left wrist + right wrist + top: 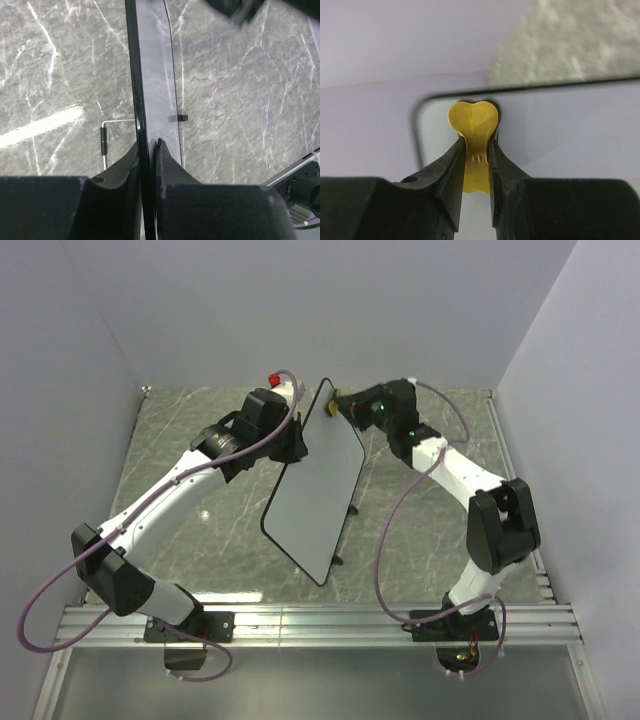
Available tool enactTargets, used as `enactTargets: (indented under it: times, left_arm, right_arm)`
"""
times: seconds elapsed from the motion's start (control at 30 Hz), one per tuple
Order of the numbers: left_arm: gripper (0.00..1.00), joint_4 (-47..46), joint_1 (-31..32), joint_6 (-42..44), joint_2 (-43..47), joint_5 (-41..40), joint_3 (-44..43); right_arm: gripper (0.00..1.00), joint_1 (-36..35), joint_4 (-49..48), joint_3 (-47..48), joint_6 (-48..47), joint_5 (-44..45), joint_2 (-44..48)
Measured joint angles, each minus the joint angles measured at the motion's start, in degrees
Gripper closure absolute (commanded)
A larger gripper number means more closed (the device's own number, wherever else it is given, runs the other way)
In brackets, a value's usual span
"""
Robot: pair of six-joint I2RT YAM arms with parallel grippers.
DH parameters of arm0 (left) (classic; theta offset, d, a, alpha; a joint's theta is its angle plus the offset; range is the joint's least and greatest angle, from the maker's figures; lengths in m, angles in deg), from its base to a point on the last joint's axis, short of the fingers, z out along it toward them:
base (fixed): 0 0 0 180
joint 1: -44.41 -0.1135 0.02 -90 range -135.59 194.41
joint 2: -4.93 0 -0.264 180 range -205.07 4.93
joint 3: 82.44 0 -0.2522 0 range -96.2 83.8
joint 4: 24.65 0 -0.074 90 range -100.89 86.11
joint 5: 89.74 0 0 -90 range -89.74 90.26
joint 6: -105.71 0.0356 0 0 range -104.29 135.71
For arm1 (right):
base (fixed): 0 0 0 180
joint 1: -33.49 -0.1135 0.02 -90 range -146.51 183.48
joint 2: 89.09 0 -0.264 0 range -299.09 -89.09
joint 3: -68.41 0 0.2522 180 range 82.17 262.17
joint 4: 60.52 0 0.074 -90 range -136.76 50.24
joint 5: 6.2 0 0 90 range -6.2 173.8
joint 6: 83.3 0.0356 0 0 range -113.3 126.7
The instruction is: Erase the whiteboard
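Standing tilted on edge over the middle of the bench (pixel 190 445), nearer its near edge than its far one, the whiteboard (pixel 315 490) showed a plain pale face inside a thin black rim with rounded corners. Thin black stand feet (pixel 348 510) stuck out on its right side. The left gripper (pixel 296 445) held the board by its left long edge, both fingers (pixel 172 165) clamped tight on the rim. At the board's far corner the right gripper (pixel 347 405) was pinched narrow on a yellow bone-shaped eraser (pixel 472 122), whose lobed end sat just inside that rounded corner. Whether it touched the face could not be told. A small red thing (pixel 274 378), too small to name, showed just beyond the left wrist. Grey-green marbled bench lay all round.
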Motion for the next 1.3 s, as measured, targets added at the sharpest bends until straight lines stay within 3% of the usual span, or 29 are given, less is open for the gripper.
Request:
enactTargets:
  times: [0.1,0.23,0.53,0.67,1.07,1.3]
  left_arm:
    - [1.00,0.17,0.50,-0.20,0.00,-1.11,-0.11]
    - [1.00,0.37,0.50,-0.96,-0.02,-1.97,-0.11]
    - [1.00,0.35,0.52,-1.14,0.00,-2.01,-0.07]
    - [1.00,0.02,0.83,-1.05,0.00,-1.99,-0.07]
    - [1.00,-0.79,1.05,-0.85,1.03,-1.97,1.16]
    - [1.00,-1.97,1.05,-1.97,1.66,-3.76,2.49]
  right_arm:
    - [1.00,0.13,-0.50,6.51,0.02,-0.79,-3.56]
    - [1.00,0.15,-4.24,4.52,1.09,-1.27,-4.35]
    - [1.00,0.42,-13.84,-23.26,3.06,-0.02,3.19]
    - [1.00,0.70,-15.52,-30.88,3.32,0.68,3.89]
    - [1.00,0.85,-19.08,-33.20,3.72,0.44,3.39]
    - [1.00,2.29,-12.20,-22.99,2.80,-1.16,-1.44]
